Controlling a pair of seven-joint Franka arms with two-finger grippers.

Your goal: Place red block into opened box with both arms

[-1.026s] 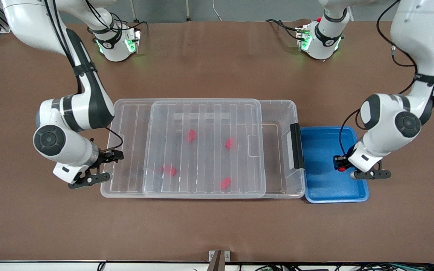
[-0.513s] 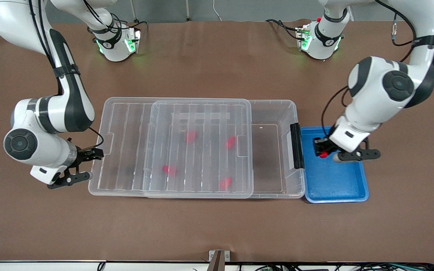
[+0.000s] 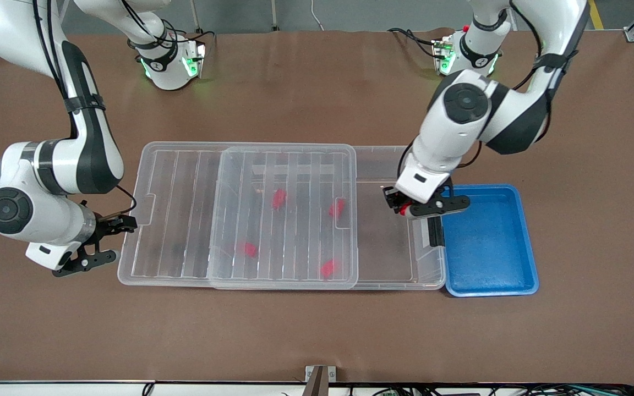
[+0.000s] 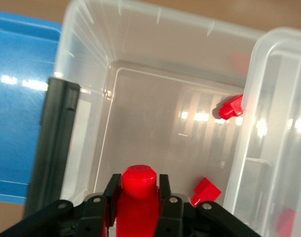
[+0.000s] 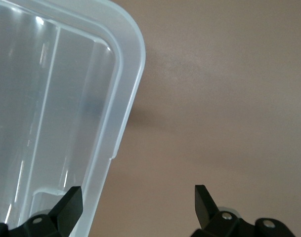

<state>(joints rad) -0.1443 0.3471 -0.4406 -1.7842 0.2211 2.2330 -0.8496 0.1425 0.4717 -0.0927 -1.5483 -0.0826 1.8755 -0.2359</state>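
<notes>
My left gripper [image 3: 402, 208] is shut on a red block [image 3: 404, 210] and hangs over the uncovered end of the opened box [image 3: 432, 272], just inside its black clasp [image 3: 435, 231]. In the left wrist view the red block [image 4: 138, 195] stands stub outward between the fingers [image 4: 112, 190], above the bare box floor [image 4: 155, 133]. Several more red blocks [image 3: 279, 199] lie in the box under the ribbed clear lid [image 3: 185, 209]. That lid is slid toward the right arm's end. My right gripper [image 3: 120, 238] is open at the lid's end rim [image 5: 108, 148], one finger over the lid, one over the table.
A blue tray [image 3: 487, 247] with nothing in it sits against the box's clasp end. Two loose red blocks [image 4: 231, 106] [image 4: 205, 191] lie near the lid's edge [image 4: 249, 148], close to the uncovered floor. Brown table surrounds everything.
The left gripper carried the red block from above the blue tray to above the box's uncovered end. The right gripper drew back toward its end of the table, the lid sliding with it.
</notes>
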